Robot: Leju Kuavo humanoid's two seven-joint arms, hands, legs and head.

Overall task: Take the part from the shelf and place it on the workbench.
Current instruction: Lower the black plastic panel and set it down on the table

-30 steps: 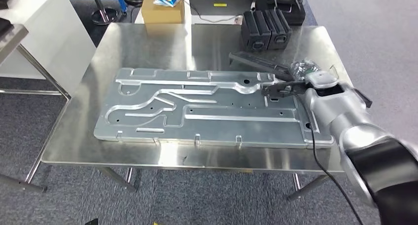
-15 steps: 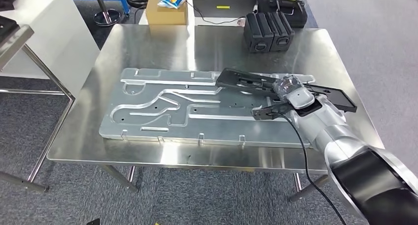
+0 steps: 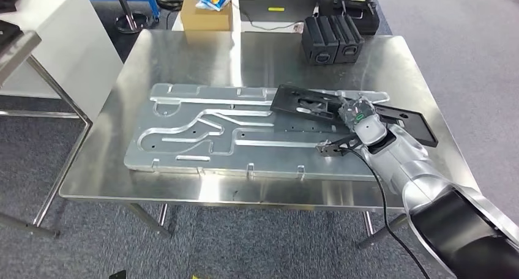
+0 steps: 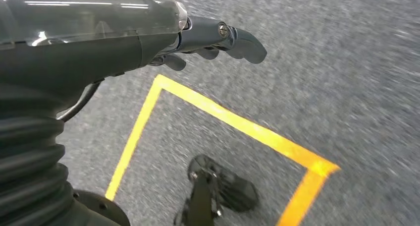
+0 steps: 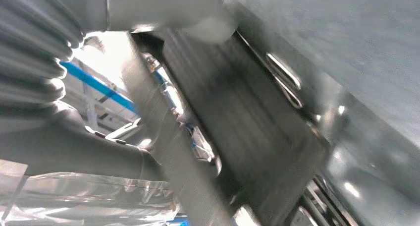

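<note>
Your right hand (image 3: 360,121) is letting go of the long flat black plastic part (image 3: 306,101) near its middle, fingers opening. The part rests on the large machined aluminium plate (image 3: 202,132), tilted, one end over the plate's far right corner, the other reaching past the plate's right edge. The plate lies flat on the stainless steel workbench (image 3: 183,59). Two black ribbed cases (image 3: 332,38) stand beyond the plate at the bench's far edge. Your left hand (image 4: 218,37) hangs over grey carpet (image 4: 346,62) with yellow floor tape (image 4: 237,122), holding nothing, fingers loosely curled and slightly apart.
</note>
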